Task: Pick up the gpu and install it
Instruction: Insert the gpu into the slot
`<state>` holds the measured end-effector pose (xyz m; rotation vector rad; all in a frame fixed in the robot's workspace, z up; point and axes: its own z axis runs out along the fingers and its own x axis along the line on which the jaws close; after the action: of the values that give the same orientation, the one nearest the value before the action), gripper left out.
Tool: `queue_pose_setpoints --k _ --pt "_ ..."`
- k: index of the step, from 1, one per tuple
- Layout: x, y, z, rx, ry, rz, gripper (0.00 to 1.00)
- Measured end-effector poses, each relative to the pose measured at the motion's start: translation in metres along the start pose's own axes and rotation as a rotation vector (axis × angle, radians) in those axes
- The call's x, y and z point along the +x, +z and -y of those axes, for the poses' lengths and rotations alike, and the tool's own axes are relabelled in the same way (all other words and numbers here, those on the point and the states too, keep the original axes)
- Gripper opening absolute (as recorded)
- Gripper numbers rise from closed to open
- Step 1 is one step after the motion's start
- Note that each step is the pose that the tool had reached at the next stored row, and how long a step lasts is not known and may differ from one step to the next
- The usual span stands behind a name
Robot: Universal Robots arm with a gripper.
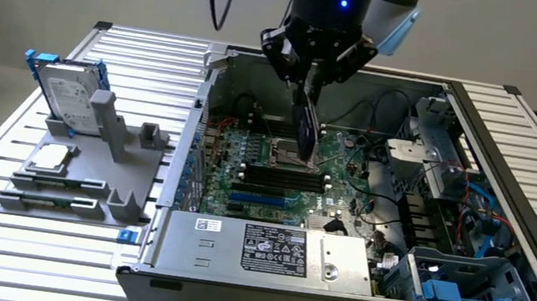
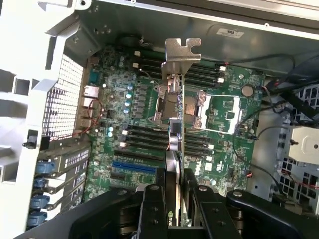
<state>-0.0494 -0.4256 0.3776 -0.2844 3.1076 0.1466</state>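
Note:
My gripper (image 1: 309, 79) is shut on the gpu (image 1: 305, 124), which hangs edge-down inside the open computer case (image 1: 512, 140), above the motherboard (image 1: 276, 174). In the wrist view the gpu (image 2: 177, 144) runs away from my black fingers (image 2: 154, 209), edge-on, with its silver bracket (image 2: 180, 52) at the far end. It hovers over the processor socket (image 2: 167, 104) and the black memory slots (image 2: 144, 137). A blue expansion slot (image 2: 133, 167) lies on the board beside the card, apart from it.
A grey parts stand (image 1: 83, 175) at the exterior view's left holds the silver hard drive with blue rails (image 1: 67, 97) and a small silver processor chip (image 1: 53, 158). The power supply (image 1: 268, 249) sits at the case front. Cables and drive cages (image 1: 454, 210) crowd the case's right side.

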Motion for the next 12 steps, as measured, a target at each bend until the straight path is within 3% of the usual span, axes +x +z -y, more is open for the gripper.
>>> queue_pose_setpoints --k 12 --pt "0.0002 0.0078 0.0007 -0.0057 -0.218 -0.0201 0.26"
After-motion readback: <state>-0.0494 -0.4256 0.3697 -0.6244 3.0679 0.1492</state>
